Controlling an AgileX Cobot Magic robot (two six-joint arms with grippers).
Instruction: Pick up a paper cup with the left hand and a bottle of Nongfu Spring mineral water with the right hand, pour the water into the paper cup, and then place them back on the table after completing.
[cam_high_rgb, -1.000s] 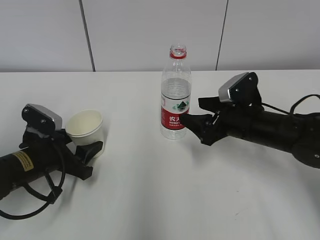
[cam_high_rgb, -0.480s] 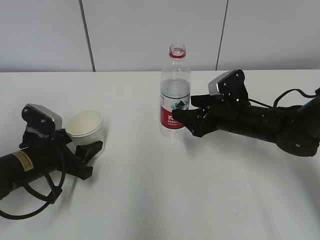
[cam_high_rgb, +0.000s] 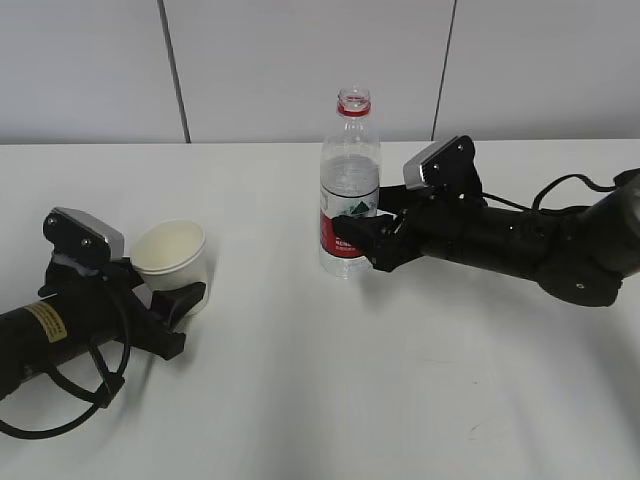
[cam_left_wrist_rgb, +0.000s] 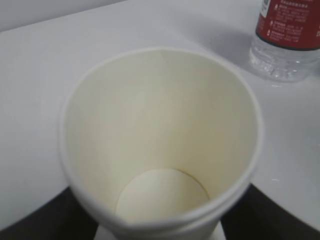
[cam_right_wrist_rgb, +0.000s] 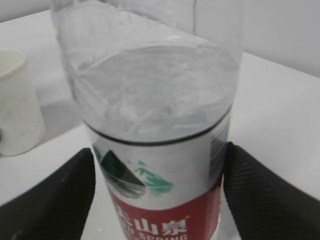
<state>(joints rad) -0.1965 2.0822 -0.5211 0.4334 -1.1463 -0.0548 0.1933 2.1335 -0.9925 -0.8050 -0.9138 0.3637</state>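
Right hand (cam_high_rgb: 362, 238) fingers straddle the upright bottle (cam_high_rgb: 350, 190) at its label, open, not yet clenched, so I just close.

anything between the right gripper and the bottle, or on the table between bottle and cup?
Nothing visible. The right gripper already has its fingers on either side of the bottle at the label, with no object between. The stretch of table between the bottle and the paper cup at the left gripper shows nothing on it.
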